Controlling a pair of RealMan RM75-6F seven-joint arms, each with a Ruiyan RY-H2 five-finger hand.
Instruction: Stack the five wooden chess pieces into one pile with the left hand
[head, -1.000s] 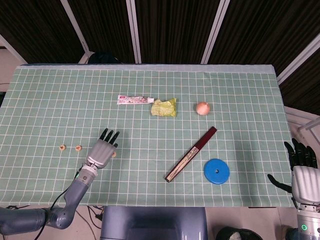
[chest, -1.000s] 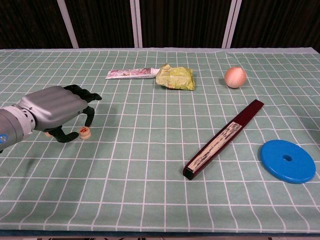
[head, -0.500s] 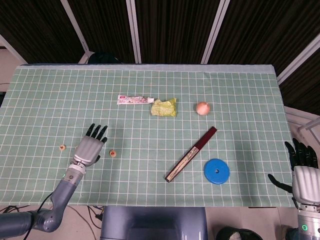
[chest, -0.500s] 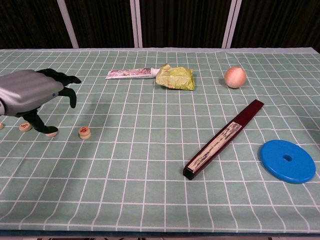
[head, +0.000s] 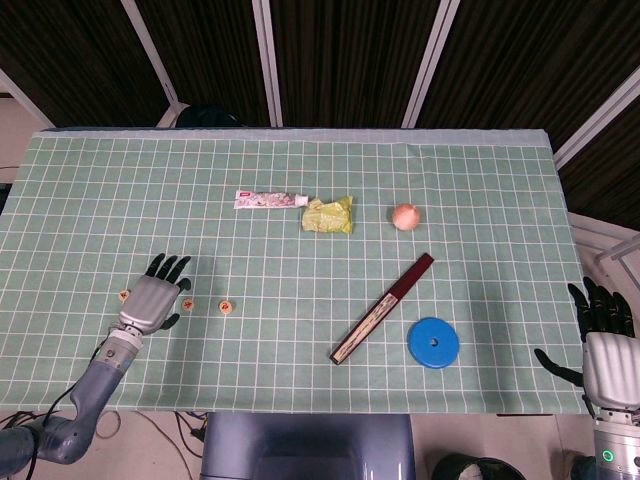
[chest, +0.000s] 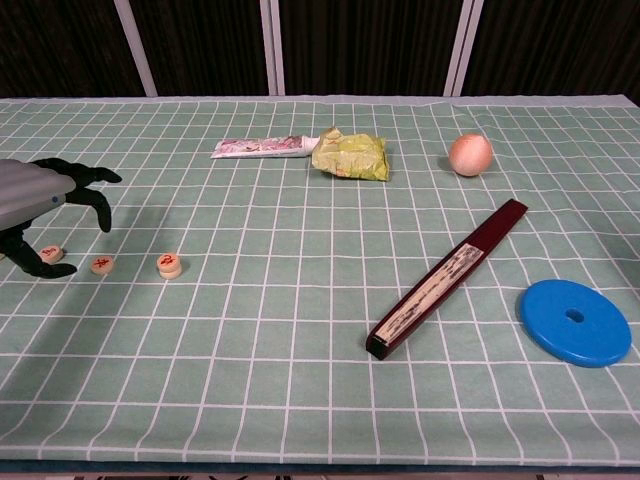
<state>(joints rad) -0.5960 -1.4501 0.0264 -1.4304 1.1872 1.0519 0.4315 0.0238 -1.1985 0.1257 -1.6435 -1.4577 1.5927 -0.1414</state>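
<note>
Two chess pieces are stacked, the others lie apart — left robot hand (head: 150, 301) hovers palm-down, fingers (chest: 92, 194) spread, holding nothing.

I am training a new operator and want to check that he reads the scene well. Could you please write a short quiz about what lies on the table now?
1. True or false: the blue disc lies on top of the fan.
2. Which thing lies right beside the toothpaste tube? A. the fan B. the yellow-green packet C. the blue disc
3. Which hand is over the table, next to the chess pieces?

Key:
1. False: the blue disc lies apart from the fan.
2. B.
3. The left hand.
</note>
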